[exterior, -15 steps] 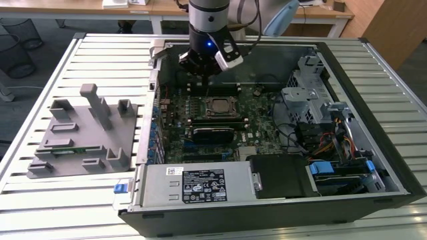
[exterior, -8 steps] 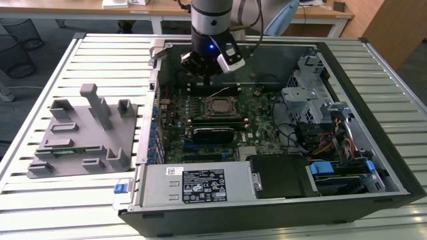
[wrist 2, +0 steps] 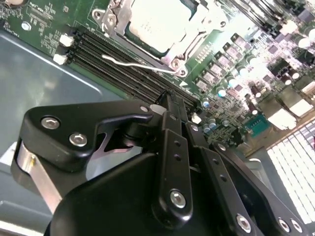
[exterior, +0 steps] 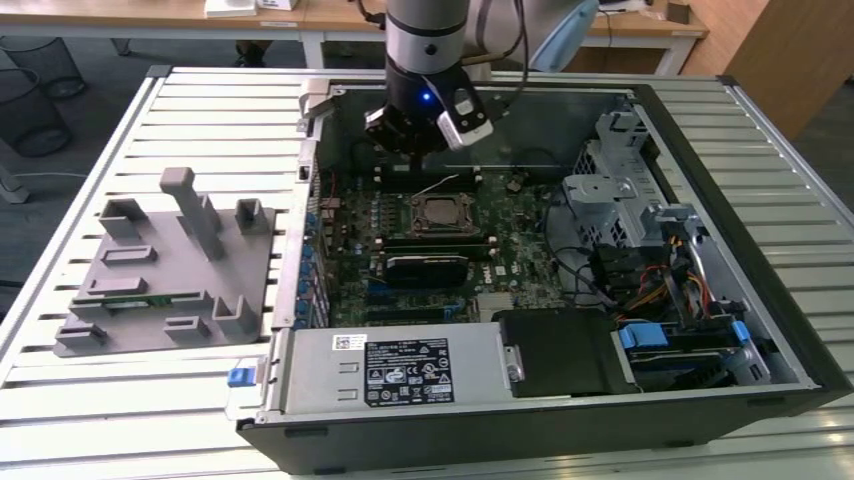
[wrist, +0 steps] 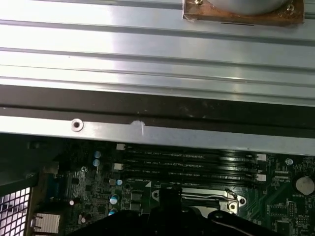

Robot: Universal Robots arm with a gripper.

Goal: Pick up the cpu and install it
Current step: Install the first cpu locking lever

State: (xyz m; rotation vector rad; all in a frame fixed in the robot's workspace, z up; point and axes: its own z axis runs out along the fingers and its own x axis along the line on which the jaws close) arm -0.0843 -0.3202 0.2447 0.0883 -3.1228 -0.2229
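Exterior view – slatted metal table (exterior: 134,400), desks (exterior: 334,15) behind

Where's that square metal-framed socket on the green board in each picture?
Exterior view: the socket sits mid-motherboard.
Second wrist view: the socket holds the cpu, a pale square chip.
First wrist view: the socket is partly behind dark arm hardware.
Shared landmark: the black memory slots run alongside it.

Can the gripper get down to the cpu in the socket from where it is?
Probably yes. The gripper hangs inside the open case, just off the cpu, whose top lies bare inside the socket frame.
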